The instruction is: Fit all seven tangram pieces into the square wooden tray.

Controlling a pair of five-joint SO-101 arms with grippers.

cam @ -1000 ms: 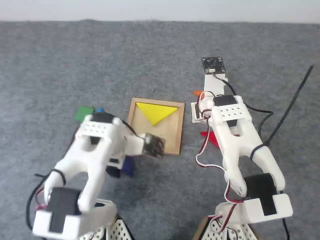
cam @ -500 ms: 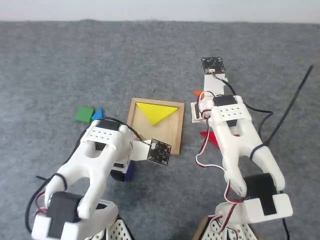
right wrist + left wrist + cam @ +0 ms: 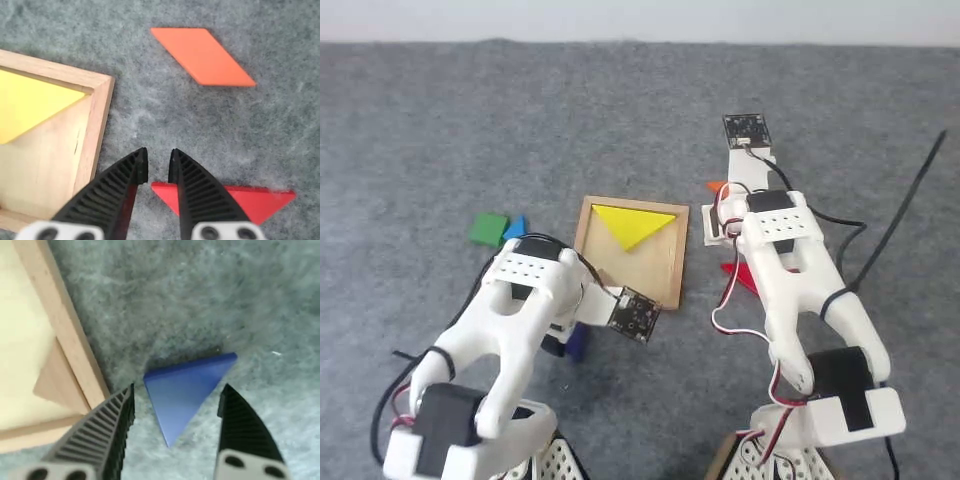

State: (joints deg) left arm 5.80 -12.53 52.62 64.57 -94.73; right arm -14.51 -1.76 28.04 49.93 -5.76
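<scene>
The square wooden tray (image 3: 665,268) lies between the two arms, with a yellow triangle (image 3: 632,222) in its far part. Just outside the tray's near left corner lies a dark blue triangle (image 3: 187,389) on the carpet; my left gripper (image 3: 177,391) hangs open over it, one finger on each side and neither touching. My right gripper (image 3: 158,161) is shut on nothing, just off the tray's right rim (image 3: 96,127). A red triangle (image 3: 240,201) lies right by its fingertips and an orange parallelogram (image 3: 202,56) farther off.
A green square (image 3: 488,228) and a small light blue triangle (image 3: 517,227) lie on the grey carpet left of the tray. The red triangle (image 3: 740,276) and orange parallelogram (image 3: 716,186) lie partly under the right arm.
The left arm has swung right and toward the table's near side, uncovering more of the small light blue triangle, and its wrist has settled over the dark blue triangle. The right arm has not moved.
</scene>
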